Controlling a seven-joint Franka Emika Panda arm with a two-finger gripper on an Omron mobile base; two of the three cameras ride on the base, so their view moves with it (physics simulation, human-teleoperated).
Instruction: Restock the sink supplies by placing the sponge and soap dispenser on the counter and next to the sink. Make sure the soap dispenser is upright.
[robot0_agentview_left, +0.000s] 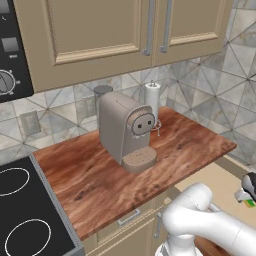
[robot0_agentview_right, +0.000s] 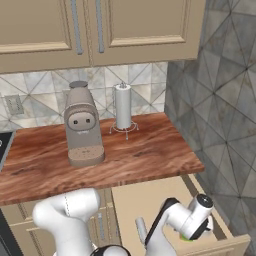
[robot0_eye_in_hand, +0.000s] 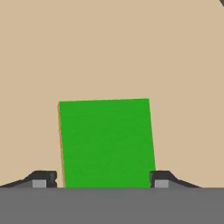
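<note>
While the arm reaches down into the pulled-out drawer (robot0_agentview_right: 150, 200) below the wood-grain counter (robot0_agentview_right: 140, 155), the hand looks straight onto a flat green sponge (robot0_eye_in_hand: 107, 142) lying on the drawer's beige floor. A thin orange layer shows along the sponge's left edge, so it appears to rest scrubbing side up. It sits in the drawer because that is where the supplies are stored; judged from the task, it has yet to be brought up onto the counter beside the sink, and neither the sink nor a soap dispenser can be made out from this spot.

On the counter stand a grey-brown coffee machine (robot0_agentview_left: 127, 132) and, just behind it toward the tiled wall, a paper towel roll on a wire stand (robot0_agentview_right: 123, 107). A black stovetop (robot0_agentview_left: 25, 215) borders the counter at the far left.

The gripper (robot0_eye_in_hand: 100, 179) is lowered over the sponge with one dark fingertip on each side of it, the sponge squarely between them. The jaws stand wide, roughly the sponge's own width, with each tip right at an edge. Whether they already press on the sponge or merely flank it cannot be told from the pictures. In the right base view a sliver of green shows under the hand, low in the drawer near its front right corner.
</note>
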